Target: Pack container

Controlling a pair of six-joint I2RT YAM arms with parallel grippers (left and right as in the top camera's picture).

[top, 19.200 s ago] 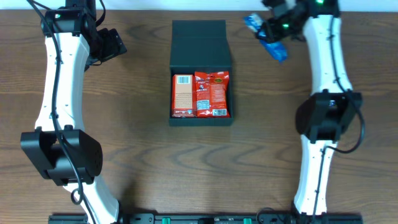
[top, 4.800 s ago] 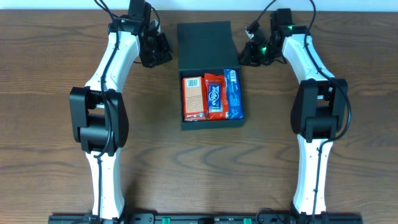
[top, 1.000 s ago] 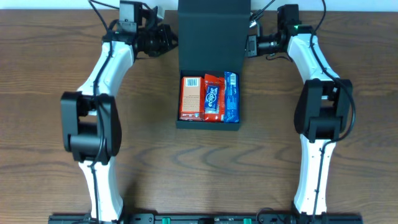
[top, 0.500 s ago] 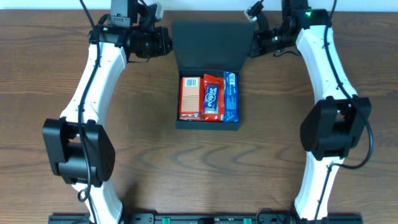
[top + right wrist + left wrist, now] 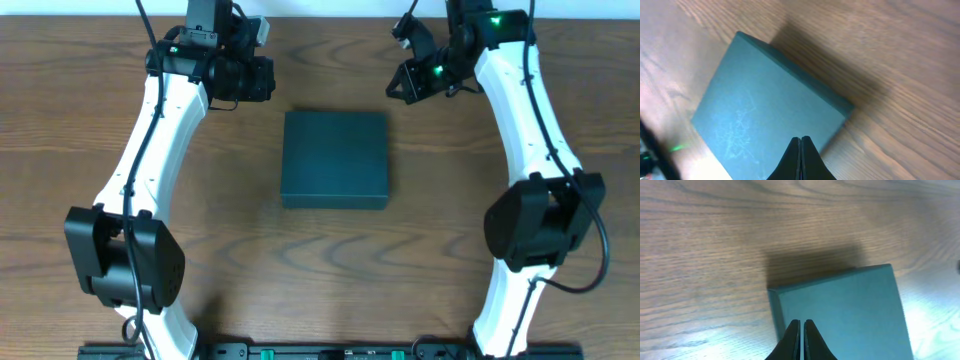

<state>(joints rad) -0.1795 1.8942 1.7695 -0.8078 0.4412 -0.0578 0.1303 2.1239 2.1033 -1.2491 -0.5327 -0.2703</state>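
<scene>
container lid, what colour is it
Dark teal, plain and unmarked; the container shows best in the overhead view.

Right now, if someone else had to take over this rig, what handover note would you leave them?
The left gripper is shut and empty, off the container's far-left corner.
The right gripper is shut and empty, off its far-right corner.
The container sits mid-way across the table, its lid flat down and the contents hidden.
Done: lid closed.
Left: probably only checking that the lid sits flush and pulling both arms back.
</scene>
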